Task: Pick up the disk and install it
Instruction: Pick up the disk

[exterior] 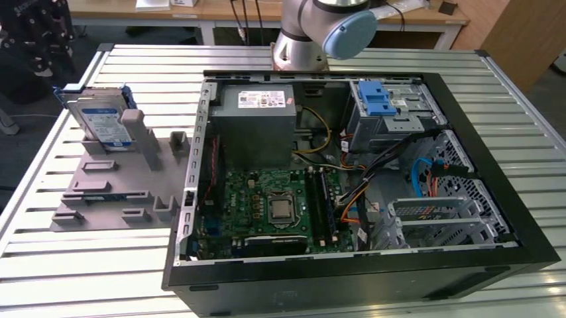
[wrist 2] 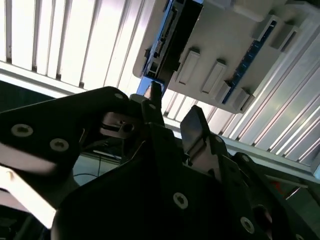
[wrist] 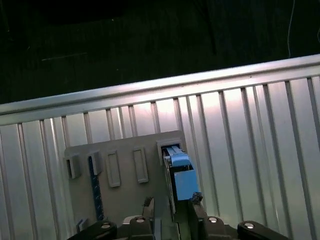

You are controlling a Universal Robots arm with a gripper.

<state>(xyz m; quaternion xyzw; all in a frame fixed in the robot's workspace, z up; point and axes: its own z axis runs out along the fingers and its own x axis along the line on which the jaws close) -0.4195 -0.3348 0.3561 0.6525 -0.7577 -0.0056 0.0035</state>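
"While the gripper (wrist: 171, 204) hangs over the grey fixture plate (wrist: 125, 197), how do its jaws stand?" asks the auditor.

"Parted. Both wrist views show a plain gap between the two black fingers (wrist 2: 192, 120), with nothing clamped in it."

"Location of the disk (exterior: 99, 119)?"

"Seated on edge in a slot at one end of the fixture plate, upright, with its blue bracket along the sides. In the exterior view that is the plate's far end, and the white-and-blue label faces the camera. In the first wrist view the disk's narrow blue-capped edge lines up with the gap between the fingers, and the gripper is apart from it."

"Anything else on the fixture plate?"

"Several raised holders and a blue strip lying in one of the long slots."

"Surroundings?"

"The fixture plate lies flat on the slatted metal table (exterior: 89, 265). The open computer case (exterior: 354, 281) sits just beside the plate, on the exterior view's right of it. Inside the case I note a grey power supply box (exterior: 256, 122), a silver drive cage with a blue latch (exterior: 385, 106) and the green mainboard (exterior: 265, 205). The arm (exterior: 323, 30) rises beyond the case's far wall."
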